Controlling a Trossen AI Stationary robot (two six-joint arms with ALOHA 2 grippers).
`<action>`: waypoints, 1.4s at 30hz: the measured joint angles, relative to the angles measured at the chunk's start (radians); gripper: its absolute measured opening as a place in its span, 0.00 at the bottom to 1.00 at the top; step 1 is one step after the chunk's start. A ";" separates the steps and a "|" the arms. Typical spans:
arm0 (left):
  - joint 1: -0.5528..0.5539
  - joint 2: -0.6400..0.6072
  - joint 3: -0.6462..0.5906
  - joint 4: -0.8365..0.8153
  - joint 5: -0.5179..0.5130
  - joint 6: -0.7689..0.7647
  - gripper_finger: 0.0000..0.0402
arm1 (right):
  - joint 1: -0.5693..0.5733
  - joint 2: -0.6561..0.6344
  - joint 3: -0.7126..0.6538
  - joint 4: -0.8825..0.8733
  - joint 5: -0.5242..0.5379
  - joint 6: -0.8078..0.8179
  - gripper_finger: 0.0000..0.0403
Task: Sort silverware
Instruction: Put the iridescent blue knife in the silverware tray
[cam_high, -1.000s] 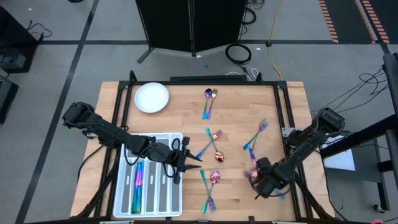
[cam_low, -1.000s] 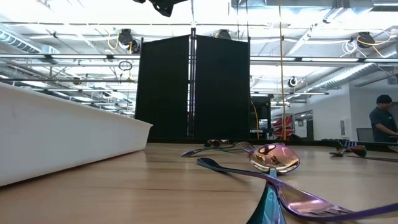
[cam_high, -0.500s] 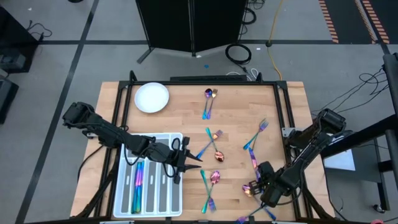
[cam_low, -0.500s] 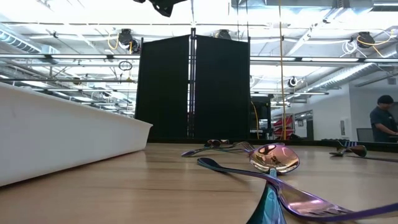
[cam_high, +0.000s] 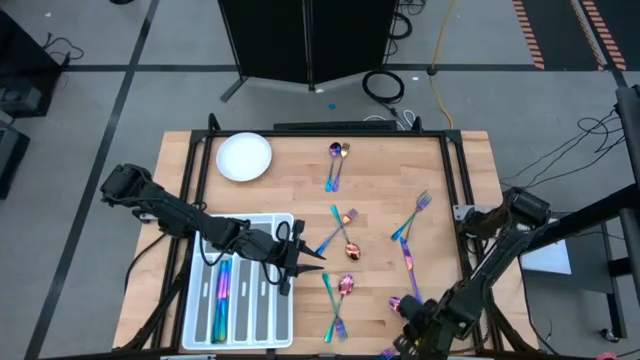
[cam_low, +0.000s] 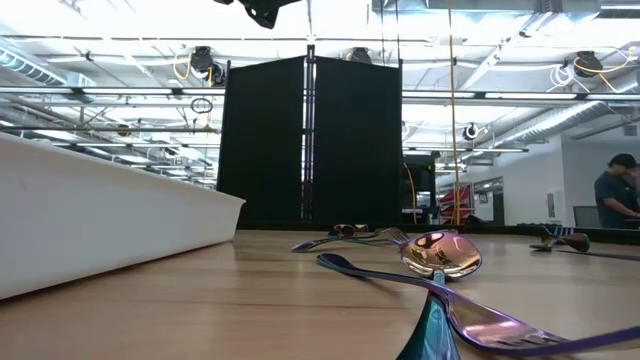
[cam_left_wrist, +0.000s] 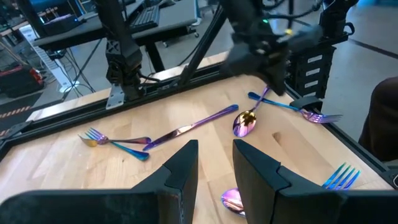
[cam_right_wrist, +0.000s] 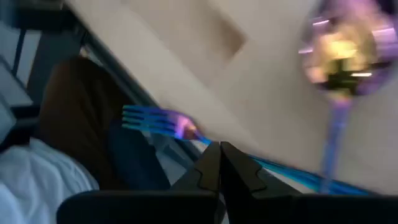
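Iridescent silverware lies scattered over the wooden table: forks and spoons at the far middle, more in the centre, and a fork and a knife on the right. The white tray at the near left holds some pieces. My left gripper hovers open at the tray's right edge with nothing between its fingers. My right gripper is shut at the near right corner, above a spoon and a blue fork whose handles cross. My right gripper points steeply down with its shut fingertips in front of the blue fork's handle. The fork's tines reach past the table's near edge. The fingers themselves hide that spot, so I cannot tell whether they touch the handle.
A white round plate sits at the far left. Another blue fork lies at the near edge. Black frame rails border the table. Something brown stands just beyond the near right corner. A person is far off in the room.
My right gripper has gone toward the table's near edge and slightly up, rolling as it went and staying shut. The spoon beside it has slid a little toward the near edge.
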 joint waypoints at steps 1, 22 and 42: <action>0.000 0.000 0.000 0.001 0.000 -0.005 0.26 | 0.000 0.018 0.000 0.027 0.000 -0.012 0.00; 0.000 0.000 0.000 0.022 0.002 -0.018 0.26 | 0.004 0.115 0.015 0.211 -0.051 -0.084 0.00; 0.000 0.000 0.000 0.022 0.004 -0.019 0.26 | -0.043 0.219 0.079 0.159 -0.078 -0.071 0.00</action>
